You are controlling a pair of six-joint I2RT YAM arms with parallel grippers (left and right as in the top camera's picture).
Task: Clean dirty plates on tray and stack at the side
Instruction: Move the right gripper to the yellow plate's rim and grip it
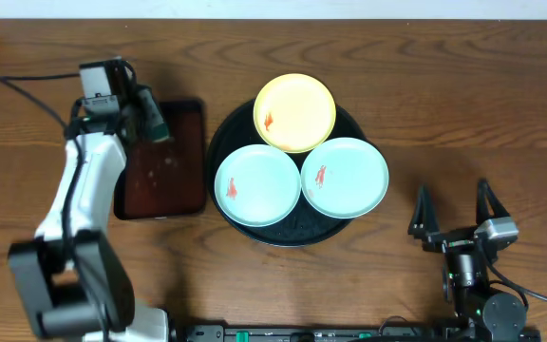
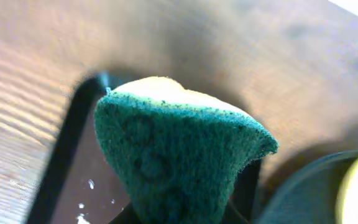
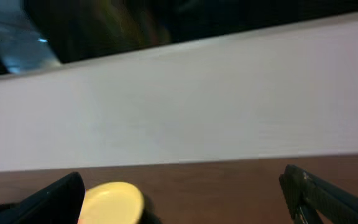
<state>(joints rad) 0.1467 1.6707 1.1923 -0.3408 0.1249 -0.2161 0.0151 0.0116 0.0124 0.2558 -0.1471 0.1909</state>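
Observation:
Three plates lie on the round black tray [image 1: 224, 142]: a pale yellow plate [image 1: 295, 112] at the back, a mint-white plate [image 1: 257, 184] at front left and a mint-white plate [image 1: 345, 177] at front right. Each has a small red-orange smear. My left gripper [image 1: 152, 116] is shut on a green and yellow sponge [image 2: 173, 152] above the far edge of the reddish-brown tray. My right gripper [image 1: 454, 207] is open and empty near the table's front right. The yellow plate also shows in the right wrist view [image 3: 110, 201].
A smaller rectangular reddish-brown tray [image 1: 164, 166] with white specks lies left of the black tray. It also shows in the left wrist view [image 2: 73, 193]. A cable [image 1: 27, 90] runs across the table at the far left.

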